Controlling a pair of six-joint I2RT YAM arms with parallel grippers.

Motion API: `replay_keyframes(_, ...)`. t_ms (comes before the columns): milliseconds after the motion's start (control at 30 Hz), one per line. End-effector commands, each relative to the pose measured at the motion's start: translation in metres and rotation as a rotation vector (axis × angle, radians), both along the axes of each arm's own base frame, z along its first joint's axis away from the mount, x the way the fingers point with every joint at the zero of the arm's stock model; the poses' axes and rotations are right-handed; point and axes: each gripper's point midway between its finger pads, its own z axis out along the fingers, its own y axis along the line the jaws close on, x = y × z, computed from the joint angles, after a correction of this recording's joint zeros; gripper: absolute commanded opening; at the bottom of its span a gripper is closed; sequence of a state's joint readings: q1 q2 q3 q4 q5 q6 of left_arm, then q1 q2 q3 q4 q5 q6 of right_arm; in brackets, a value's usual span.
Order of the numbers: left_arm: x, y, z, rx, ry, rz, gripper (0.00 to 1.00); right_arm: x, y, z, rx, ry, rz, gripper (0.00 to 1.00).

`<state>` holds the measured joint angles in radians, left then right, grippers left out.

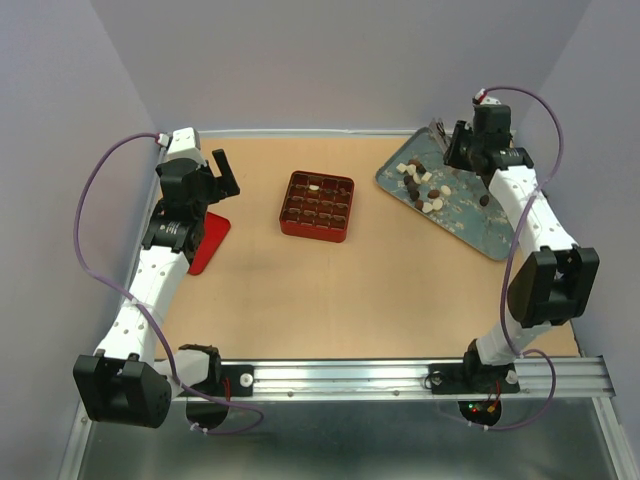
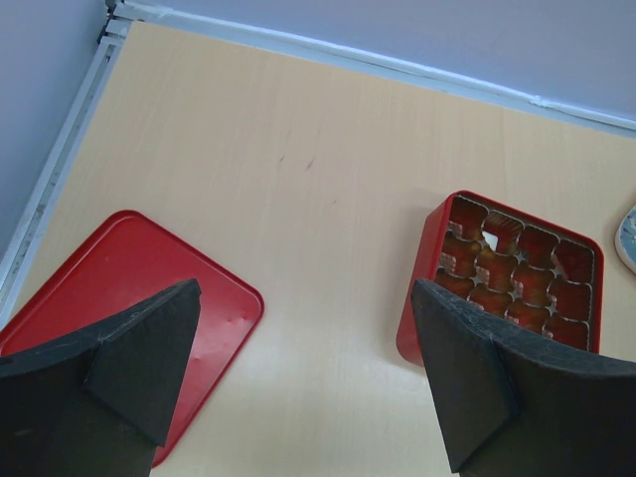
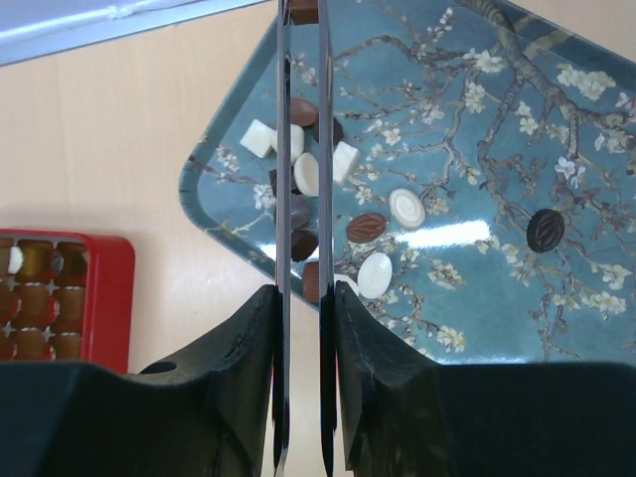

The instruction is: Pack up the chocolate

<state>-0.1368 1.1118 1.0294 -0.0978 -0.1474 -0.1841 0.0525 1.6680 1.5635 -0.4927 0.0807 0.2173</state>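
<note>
Choc pcs (image 3: 366, 227) on tray (image 3: 477, 318), axes mixed (R fingers (image 3: 238, 378) pinch tongs (image 3: 325, 99)).

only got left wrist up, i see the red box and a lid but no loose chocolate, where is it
Observer: The chocolate pieces lie piled on a blue floral tray at the far right of the table, to the right of the red box.
Operator: ok and whats the right arm got
Observer: The right gripper is shut on metal tongs, and their blades reach out over the pile on the tray.
</note>
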Motion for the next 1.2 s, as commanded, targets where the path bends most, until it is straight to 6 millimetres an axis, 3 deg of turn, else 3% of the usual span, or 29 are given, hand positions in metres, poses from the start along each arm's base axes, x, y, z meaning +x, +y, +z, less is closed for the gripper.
replay_keyframes(0,0.002,0.0,0.039,-0.001,-0.098,0.003,0.99,-0.007,0.025,0.017,0.074,-0.056,0.116,0.22)
replay_keyframes(67,0.002,0.0,0.039,-0.002,-0.096,0.004,0.99,-0.012,0.043,0.023,0.089,-0.065,0.164,0.22)
replay_keyframes(367,0.003,0.001,0.036,0.0,-0.09,0.008,0.99,-0.049,0.165,0.047,0.141,-0.099,0.448,0.22)
replay_keyframes(400,0.003,0.001,0.037,0.0,-0.092,0.008,0.99,-0.057,0.186,0.045,0.147,-0.089,0.498,0.22)
replay_keyframes(500,0.003,0.001,0.035,0.0,-0.087,0.006,0.99,-0.069,0.219,0.044,0.16,-0.079,0.573,0.22)
replay_keyframes(667,0.002,0.001,0.036,0.002,-0.09,0.009,0.99,-0.075,0.254,0.026,0.161,-0.035,0.648,0.22)
replay_keyframes(767,0.003,0.002,0.035,0.003,-0.087,0.012,0.99,-0.075,0.265,0.026,0.162,-0.034,0.669,0.22)
replay_keyframes(1167,0.003,0.003,0.035,0.007,-0.086,0.016,0.99,-0.067,0.282,0.017,0.159,-0.02,0.697,0.22)
